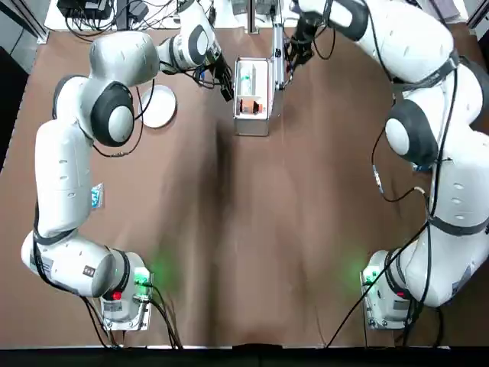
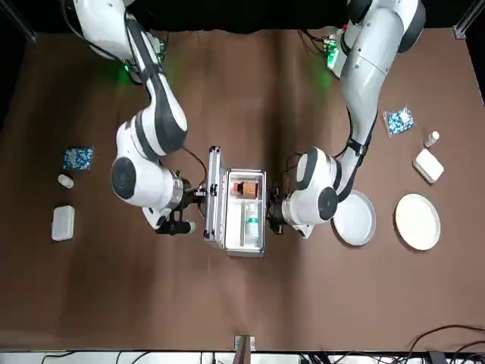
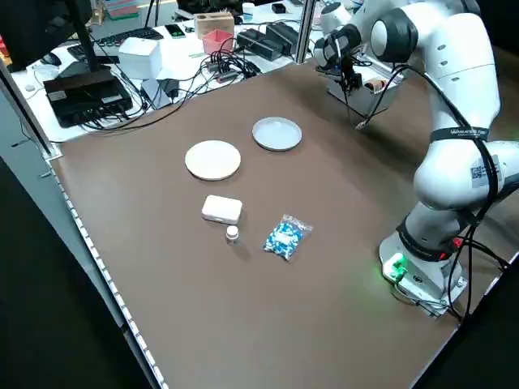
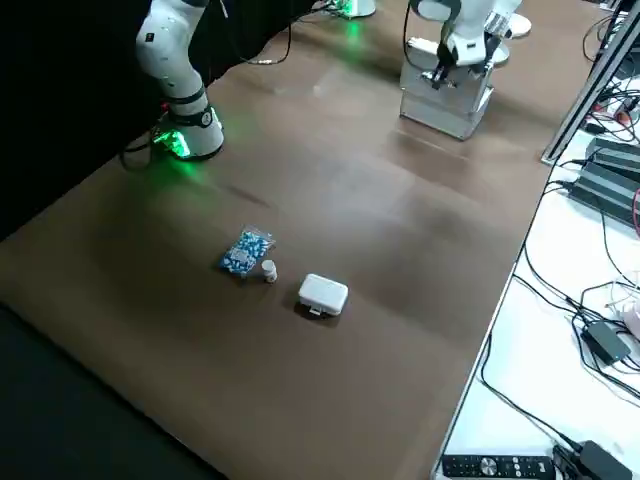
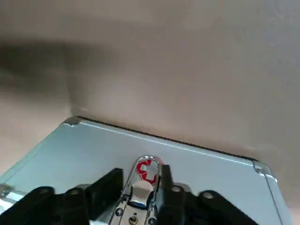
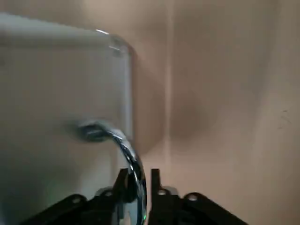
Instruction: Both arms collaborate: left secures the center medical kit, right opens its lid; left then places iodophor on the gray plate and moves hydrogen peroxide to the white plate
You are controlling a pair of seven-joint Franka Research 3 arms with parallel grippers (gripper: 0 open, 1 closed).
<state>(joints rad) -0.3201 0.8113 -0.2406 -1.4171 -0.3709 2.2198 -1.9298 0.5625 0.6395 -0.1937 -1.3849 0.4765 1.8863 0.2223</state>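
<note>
The medical kit (image 1: 252,115) stands open at the far centre of the table. Its lid (image 2: 214,199) is upright along the kit's right side. My right gripper (image 6: 137,180) is opening around the lid's curved metal handle (image 6: 123,145). My left gripper (image 5: 140,187) is open around a metal clasp on the kit's left wall and shows beside the kit from overhead (image 1: 228,90). Inside the kit lie the brown iodophor (image 2: 246,186) and the white hydrogen peroxide (image 2: 251,220). Left of the kit sit the gray plate (image 2: 356,220) and, farther out, the white plate (image 2: 417,221).
On the robot's left lie a white rounded box (image 2: 428,165), a small bottle (image 2: 432,139) and a blue packet (image 2: 398,120). A second blue packet (image 2: 78,158) and white box (image 2: 63,222) lie on its right. Cables and gear crowd the bench (image 3: 122,73) beyond the table.
</note>
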